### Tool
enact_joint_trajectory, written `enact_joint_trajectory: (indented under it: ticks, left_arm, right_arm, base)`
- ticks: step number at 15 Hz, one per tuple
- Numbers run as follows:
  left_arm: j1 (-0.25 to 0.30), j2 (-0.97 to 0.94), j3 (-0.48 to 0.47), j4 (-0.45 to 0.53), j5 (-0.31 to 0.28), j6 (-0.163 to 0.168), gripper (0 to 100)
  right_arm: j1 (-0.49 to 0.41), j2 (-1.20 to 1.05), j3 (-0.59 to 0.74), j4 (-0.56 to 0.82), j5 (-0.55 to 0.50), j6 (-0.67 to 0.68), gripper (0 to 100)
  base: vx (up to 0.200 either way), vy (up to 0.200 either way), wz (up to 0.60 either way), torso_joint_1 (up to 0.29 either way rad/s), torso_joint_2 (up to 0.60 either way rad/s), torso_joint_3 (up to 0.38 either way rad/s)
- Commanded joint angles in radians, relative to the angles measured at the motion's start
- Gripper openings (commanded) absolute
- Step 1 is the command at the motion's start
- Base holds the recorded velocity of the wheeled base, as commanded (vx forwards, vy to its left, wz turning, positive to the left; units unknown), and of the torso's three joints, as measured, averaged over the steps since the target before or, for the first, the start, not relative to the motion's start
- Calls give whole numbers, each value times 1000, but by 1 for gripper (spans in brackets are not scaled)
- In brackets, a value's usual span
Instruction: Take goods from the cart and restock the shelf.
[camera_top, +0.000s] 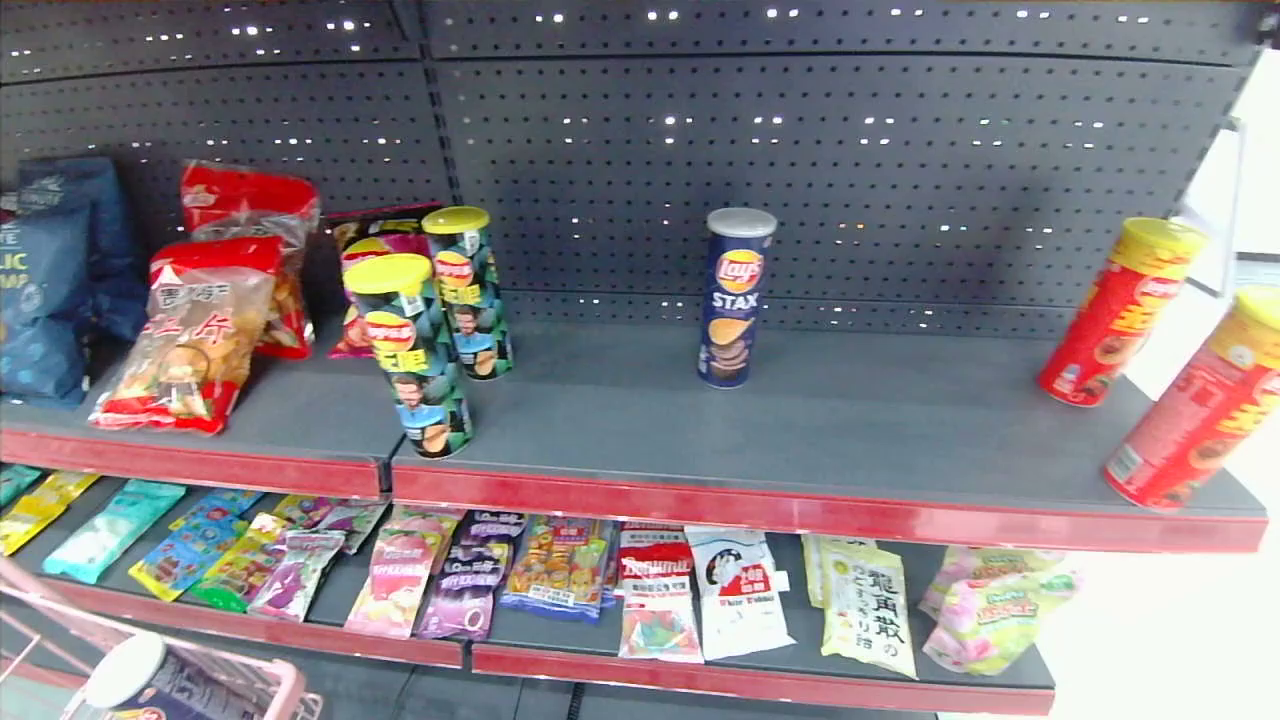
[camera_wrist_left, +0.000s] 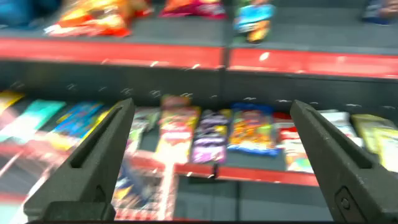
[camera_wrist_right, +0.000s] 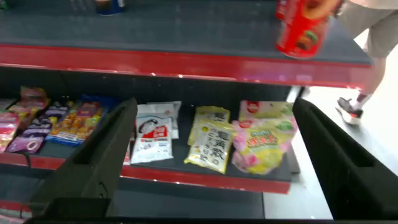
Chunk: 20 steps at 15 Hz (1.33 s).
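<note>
Left gripper (camera_wrist_left: 211, 104) and right gripper (camera_wrist_right: 214, 102) both spread, empty, facing snack packets (camera_top: 565, 565) on the lower shelf (camera_top: 760, 690). On the upper shelf (camera_top: 850, 430), a blue chip can (camera_top: 735, 297) upright mid-board, teal cans (camera_top: 415, 355) to its left, red cans (camera_top: 1120, 310) right. In the pink cart (camera_top: 290, 685), low left, one white-lidded can (camera_top: 130, 675).

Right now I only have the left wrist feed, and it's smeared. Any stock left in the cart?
Observer: Yes. The head view shows a white-lidded can in the pink cart, at the robot's lower left.
Operator: Room on the top shelf?
Observer: Plenty. The top shelf is bare from the blue can to the rear red can near the right end.
Operator: Right gripper?
Observer: The right gripper is open with nothing in it, and faces the lower shelf.
</note>
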Motion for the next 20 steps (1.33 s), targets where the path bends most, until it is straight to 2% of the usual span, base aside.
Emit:
enact_joint_trajectory:
  ticks: [1,12,17,20]
  left_arm:
    - [0,0,0,0,0,0,100]
    - [0,0,0,0,0,0,100]
    - [0,0,0,0,0,0,100]
    - [0,0,0,-2,0,0,100]
  right_arm:
    - [0,0,0,0,0,-1,100]
    - [0,0,0,-1,3,-1,100]
    - [0,0,0,-1,3,2,100]
    - [0,0,0,-1,3,2,100]
  base:
    - [0,0,600,17,2,-2]
    - [0,0,600,1,3,3]
    - [0,0,0,-5,11,9]
    - [0,0,0,-137,321,181]
